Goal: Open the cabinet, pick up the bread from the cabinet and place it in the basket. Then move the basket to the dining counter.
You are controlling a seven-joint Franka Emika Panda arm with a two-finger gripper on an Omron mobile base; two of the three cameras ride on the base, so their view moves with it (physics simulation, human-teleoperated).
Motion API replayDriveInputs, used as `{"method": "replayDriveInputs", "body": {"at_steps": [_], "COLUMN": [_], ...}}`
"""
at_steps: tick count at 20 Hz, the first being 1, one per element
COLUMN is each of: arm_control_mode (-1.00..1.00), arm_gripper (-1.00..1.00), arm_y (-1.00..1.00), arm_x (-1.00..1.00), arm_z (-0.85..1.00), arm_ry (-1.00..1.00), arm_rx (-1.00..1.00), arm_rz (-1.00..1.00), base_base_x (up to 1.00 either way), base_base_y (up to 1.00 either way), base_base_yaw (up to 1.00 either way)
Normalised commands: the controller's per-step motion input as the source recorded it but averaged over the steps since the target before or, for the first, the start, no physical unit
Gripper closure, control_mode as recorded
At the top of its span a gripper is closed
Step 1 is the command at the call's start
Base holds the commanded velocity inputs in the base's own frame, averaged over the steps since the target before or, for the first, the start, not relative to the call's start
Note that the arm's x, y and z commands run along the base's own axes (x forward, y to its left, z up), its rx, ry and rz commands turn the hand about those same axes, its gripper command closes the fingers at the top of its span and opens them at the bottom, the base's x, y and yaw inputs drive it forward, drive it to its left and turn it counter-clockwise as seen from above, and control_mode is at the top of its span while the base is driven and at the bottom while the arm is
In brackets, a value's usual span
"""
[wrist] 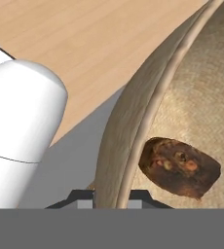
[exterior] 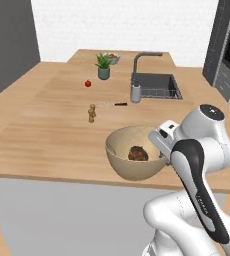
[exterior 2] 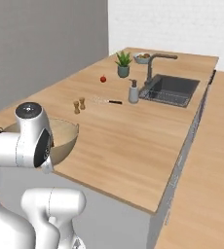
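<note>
The tan basket [exterior: 121, 150] sits tilted at the near edge of the light-wood dining counter [exterior: 42, 125]. I cannot tell whether it rests on the top or hangs just above it. The dark-brown bread [exterior: 137, 153] lies inside it. My gripper [exterior: 163, 154] is shut on the basket's right rim. In the hand view the rim [wrist: 133, 121] runs up between my fingertips [wrist: 113, 198], with the bread [wrist: 179, 166] just inside the speckled wall and the counter [wrist: 84, 39] beyond. From the right base view the basket [exterior 2: 66, 138] peeks out behind my arm.
Two small shakers [exterior: 92, 113] and a knife [exterior: 120, 104] lie past the basket. Farther back are a soap dispenser [exterior: 135, 93], the inset sink [exterior: 156, 86] with its dark faucet [exterior: 146, 56], a red fruit [exterior: 88, 83], a potted plant [exterior: 103, 66] and a fruit bowl [exterior: 114, 58]. Dark ovens [exterior: 227, 55] stand at right.
</note>
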Motion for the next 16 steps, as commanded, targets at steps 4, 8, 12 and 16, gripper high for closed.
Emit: {"method": "replayDriveInputs", "body": {"at_steps": [4, 8, 12, 16], "arm_control_mode": [1.0, 1.0, 1.0, 1.0], "arm_gripper": [1.0, 1.0, 1.0, 1.0], "arm_y": [0.0, 0.0, 0.0, 0.0], "arm_x": [0.0, 0.0, 0.0, 0.0], "arm_z": [0.0, 0.0, 0.0, 0.0], "arm_ry": [0.0, 0.0, 0.0, 0.0], "arm_rx": [0.0, 0.0, 0.0, 0.0], "arm_rz": [0.0, 0.0, 0.0, 0.0], "base_base_x": [0.0, 0.0, 0.0, -0.05], "base_base_y": [1.0, 1.0, 1.0, 1.0], "base_base_yaw": [-0.13, -0.14, -0.15, -0.17]}}
